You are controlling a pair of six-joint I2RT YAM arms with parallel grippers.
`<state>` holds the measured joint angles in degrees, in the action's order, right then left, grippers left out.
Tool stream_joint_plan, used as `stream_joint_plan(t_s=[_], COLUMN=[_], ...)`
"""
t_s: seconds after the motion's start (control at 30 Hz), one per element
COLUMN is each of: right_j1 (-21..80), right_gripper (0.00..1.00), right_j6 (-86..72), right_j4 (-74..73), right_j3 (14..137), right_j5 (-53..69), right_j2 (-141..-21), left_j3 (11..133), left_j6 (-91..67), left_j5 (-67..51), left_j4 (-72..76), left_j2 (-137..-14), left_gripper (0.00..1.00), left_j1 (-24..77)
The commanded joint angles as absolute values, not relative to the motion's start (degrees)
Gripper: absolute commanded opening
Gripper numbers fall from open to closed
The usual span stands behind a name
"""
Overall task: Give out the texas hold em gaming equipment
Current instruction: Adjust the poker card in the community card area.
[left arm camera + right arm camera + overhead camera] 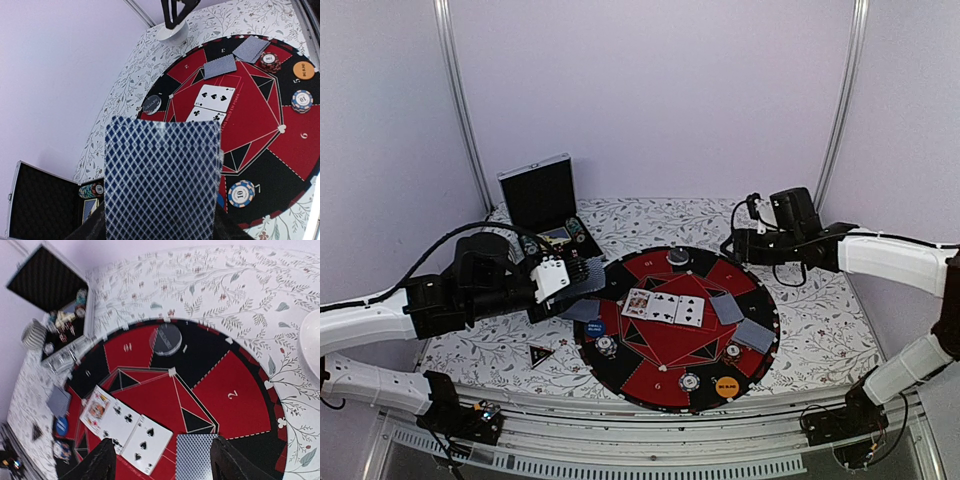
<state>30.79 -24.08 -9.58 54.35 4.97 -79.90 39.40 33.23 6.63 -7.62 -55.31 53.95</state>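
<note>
The big round mat (665, 350) fills the table's middle, with the open case (538, 195) behind its left edge. Face-up cards (663, 306) sit at its centre, and striped chips (607, 346), a blue button (595, 326) and an orange button (726, 386) lie around them. The black triangular marker (540, 353) rests just off the mat. My left gripper (563, 282) is clamped on a blue-backed card (162, 175) at the mat's left edge, while my right gripper (162, 445) is moving and closing, gripping nothing, over a face-down card (196, 456) on the mat.

You see plain pale lilac walls (650, 90) on three sides, silver corner posts (463, 100), and a floral tablecloth (840, 320).
</note>
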Motion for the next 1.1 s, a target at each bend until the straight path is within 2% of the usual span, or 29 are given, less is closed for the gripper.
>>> stream_joint_plan(t_s=[0.0, 0.3, 0.67, 0.8, 0.93, 1.07], right_j1=[30.36, 30.29, 32.23, 32.26, 32.32, 32.26], right_gripper=[0.64, 0.60, 0.41, 0.27, 0.08, 0.04], right_j6=[-12.02, -9.85, -11.29, -13.11, -14.71, -16.99], right_j4=[-23.30, -31.43, -31.72, -29.94, -28.31, -26.80], right_j3=[58.44, 64.07, 65.78, 65.21, 63.91, 62.10], right_j5=[10.70, 4.21, 8.44, 9.28, 10.16, 10.92], right_j2=[-89.74, -103.15, -110.65, -110.11, -109.33, -107.55], left_j3=[39.55, 39.49, 39.47, 39.46, 39.38, 39.38], left_j6=[33.31, 33.40, 33.49, 33.57, 33.57, 33.50], left_j5=[6.09, 5.79, 5.80, 5.84, 5.81, 5.65], left_j4=[-6.44, -6.49, -6.47, -6.50, -6.45, -6.45], left_j2=[-54.57, -54.75, -55.33, -55.09, -54.66, -54.47], left_gripper=[0.54, 0.54, 0.54, 0.54, 0.54, 0.54], left_j1=[54.40, 54.47, 54.34, 54.37, 54.38, 54.32])
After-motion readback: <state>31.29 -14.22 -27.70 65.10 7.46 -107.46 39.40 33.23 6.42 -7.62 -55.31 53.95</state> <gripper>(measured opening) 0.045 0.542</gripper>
